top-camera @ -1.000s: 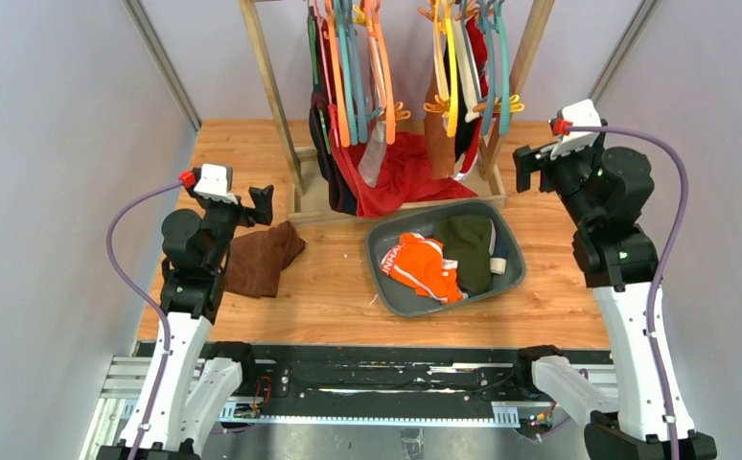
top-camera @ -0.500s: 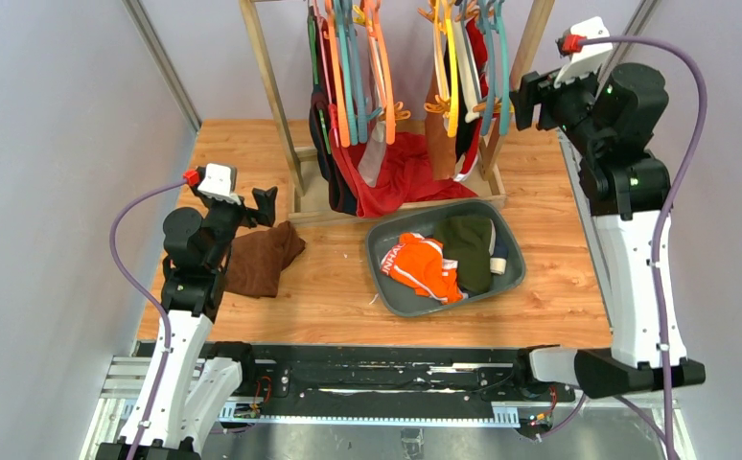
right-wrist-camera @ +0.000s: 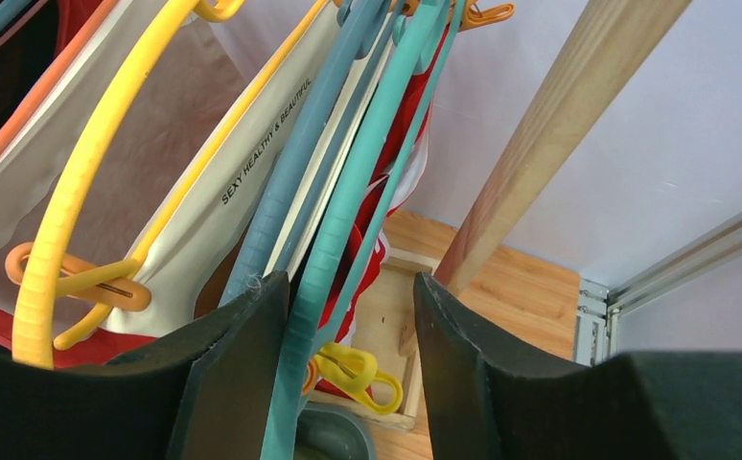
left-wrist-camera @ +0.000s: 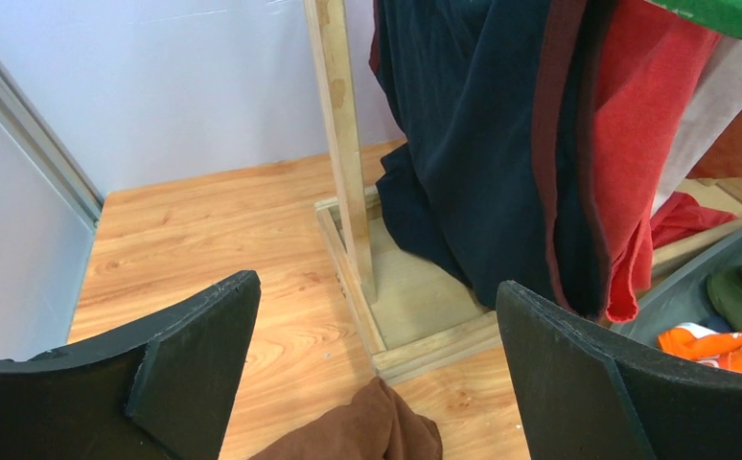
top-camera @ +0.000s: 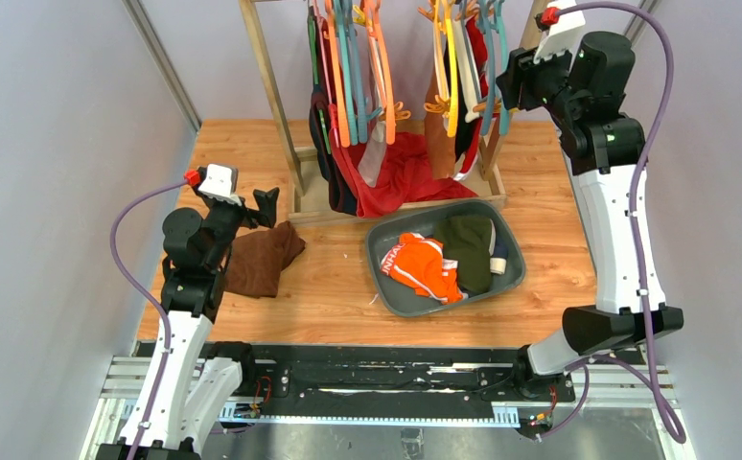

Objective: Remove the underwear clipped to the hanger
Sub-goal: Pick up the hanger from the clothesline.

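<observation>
Left gripper (top-camera: 264,204) hangs spread wide and empty, low by the rack (top-camera: 269,86), well away from the clips. Underwear (top-camera: 465,134) hangs lengthwise downward at the rack's right end. Right gripper (right-wrist-camera: 348,283) is nearer, jaws apart astride a teal hanger (right-wrist-camera: 358,192), pinching nothing; the underwear lies just left.

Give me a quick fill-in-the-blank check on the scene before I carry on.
1. The bin holds a dark green garment and an ____ one.
2. The left gripper hovers ____ beside the brown cloth.
3. The right gripper has its fingers either side of a teal ____.
Missing words: orange; open; hanger.
</observation>
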